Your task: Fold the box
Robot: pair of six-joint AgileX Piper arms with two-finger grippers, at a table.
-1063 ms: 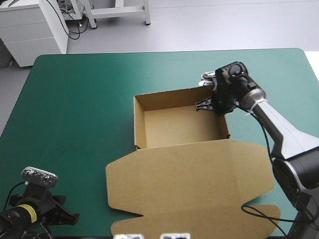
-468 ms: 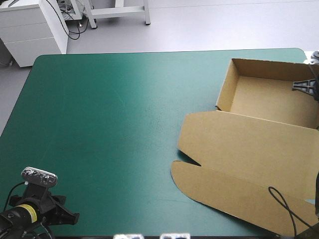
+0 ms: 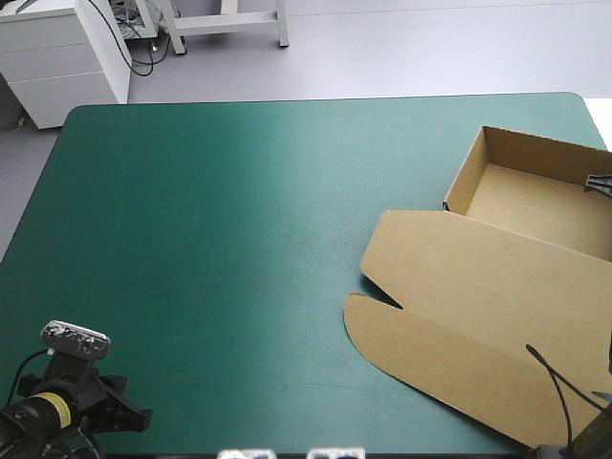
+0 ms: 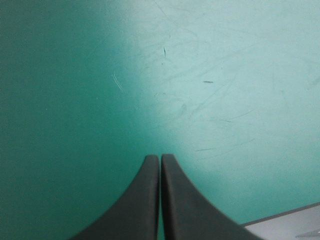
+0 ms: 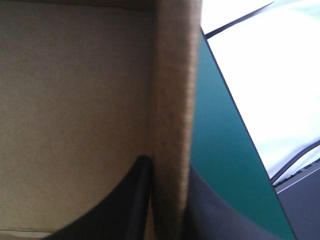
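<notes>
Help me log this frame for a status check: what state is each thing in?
Box: open tray, walls raised, lid flat.
Left gripper: shut, empty, over bare cover.
Right gripper: opening around the box's wall.

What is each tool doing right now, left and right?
Left tool: shut, holding nothing.
Right tool: opening, one raised box wall still between its fingers.
</notes>
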